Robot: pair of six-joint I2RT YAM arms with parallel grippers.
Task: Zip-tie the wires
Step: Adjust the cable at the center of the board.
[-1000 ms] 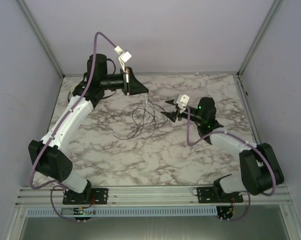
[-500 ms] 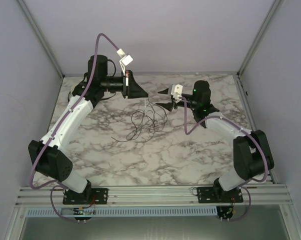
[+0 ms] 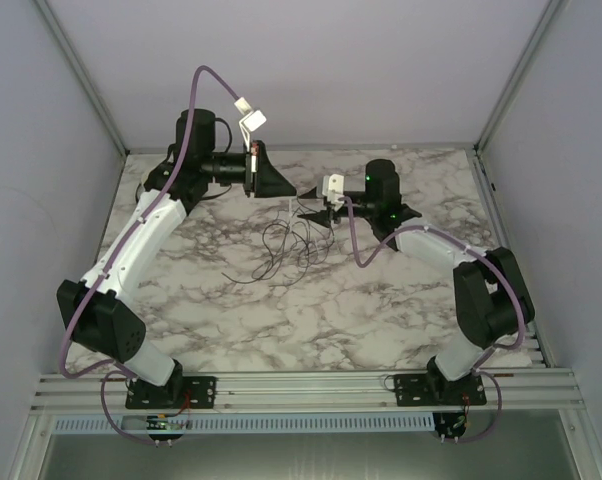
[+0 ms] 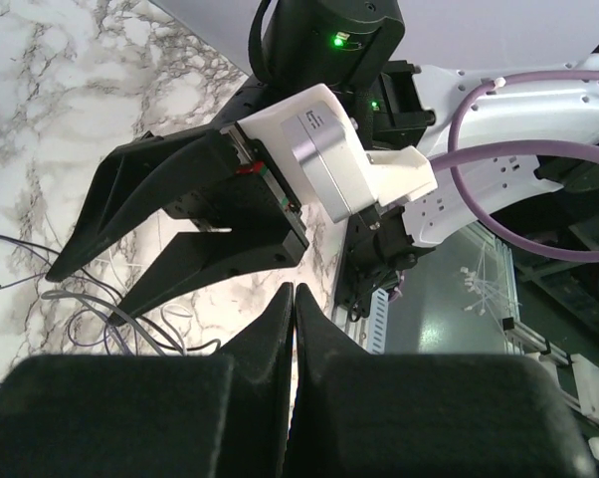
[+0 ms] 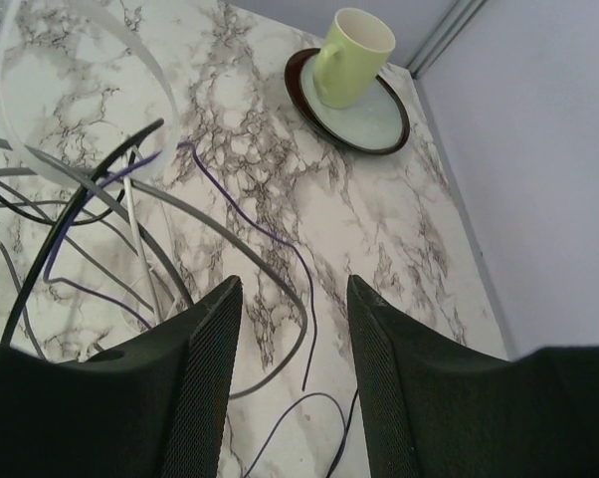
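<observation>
Wires (image 3: 286, 243) under parted right tool (image 3: 303, 202), near closed left tool (image 3: 292, 192).

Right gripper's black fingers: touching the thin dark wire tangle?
Cannot tell. Right wrist view: thin dark wires run behind the right gripper's open fingers; neither contact nor gap shows plainly.

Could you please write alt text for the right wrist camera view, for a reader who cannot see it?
The right gripper stands open over a marble table, its two black fingers apart with a grey wire loop between them. Thin dark and pale wires lie in loose loops to the left, and a yellow-green mug sits on a dark-rimmed saucer at the far side near a wall.
</observation>
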